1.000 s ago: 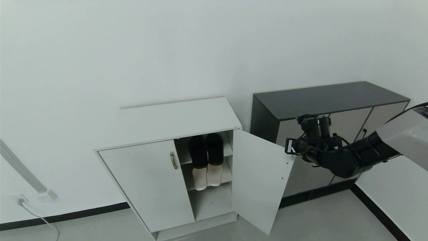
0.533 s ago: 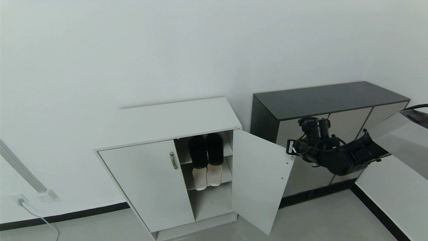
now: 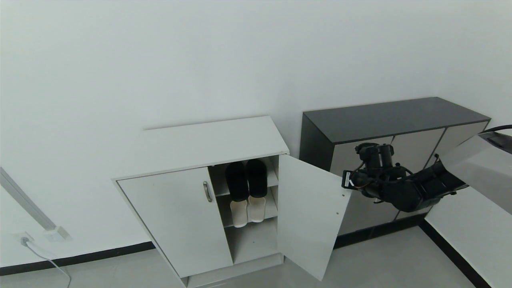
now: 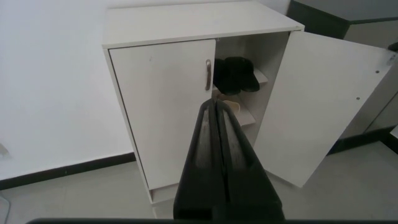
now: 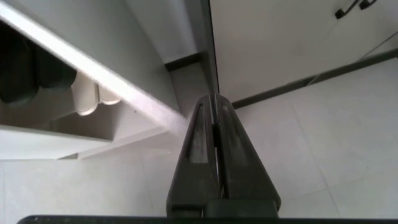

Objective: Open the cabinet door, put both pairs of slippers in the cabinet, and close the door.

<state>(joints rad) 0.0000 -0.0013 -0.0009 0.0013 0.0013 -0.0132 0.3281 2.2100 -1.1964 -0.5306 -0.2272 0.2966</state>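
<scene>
White wall [image 3: 160, 60] behind cabinet [image 3: 208, 144]; open door [image 3: 308, 212] edge beside right claw [image 3: 346, 179].

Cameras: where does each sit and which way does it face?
Head view: on the head, facing down at the cabinet; right gripper by the open door.
Left wrist view: on the left wrist, facing the cabinet front; left gripper ahead.
Right wrist view: on the right wrist, along the door edge; right gripper ahead.
Shared: all three see the slippers.

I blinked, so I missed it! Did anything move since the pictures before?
Barely. The right arm shifted down a little, while the right gripper stayed shut at the open door's outer edge. Door, black slippers and white slippers stayed put.
</scene>
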